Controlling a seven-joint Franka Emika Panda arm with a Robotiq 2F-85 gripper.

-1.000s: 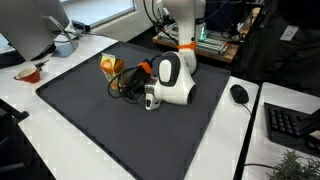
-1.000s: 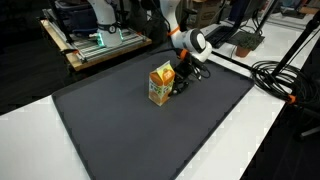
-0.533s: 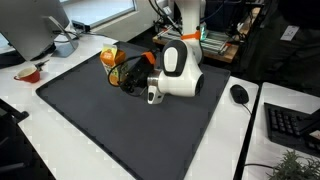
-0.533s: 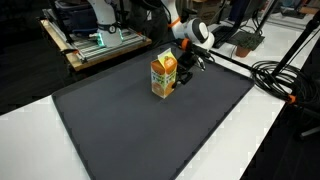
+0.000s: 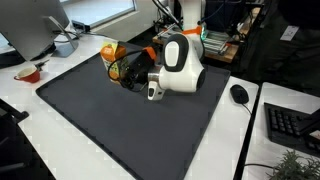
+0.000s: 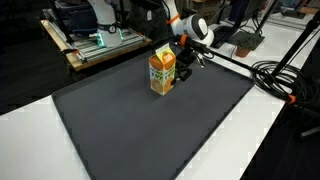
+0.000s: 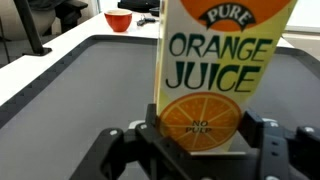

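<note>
An orange juice carton [image 7: 222, 70], yellow and orange with "PURE ORANGE JUICE" and "NO PULP" on it, is held upright near the back of the black mat [image 5: 120, 125]. It shows in both exterior views [image 5: 112, 56] [image 6: 161, 72]. My gripper [image 7: 205, 135] reaches in sideways low over the mat, and its black fingers [image 7: 150, 130] press on the carton's lower sides. In both exterior views the gripper [image 5: 130, 72] [image 6: 179, 68] sits right against the carton. The carton's base is off the mat.
A red cup stands on the white table beside the mat, near a monitor [image 5: 35, 22]. A mouse [image 5: 238, 93] and a keyboard [image 5: 290, 125] lie on the opposite side. Thick cables [image 6: 275, 75] run off the mat's edge.
The gripper has lifted the carton, and the arm's wrist has risen. The carton has stayed upright.
</note>
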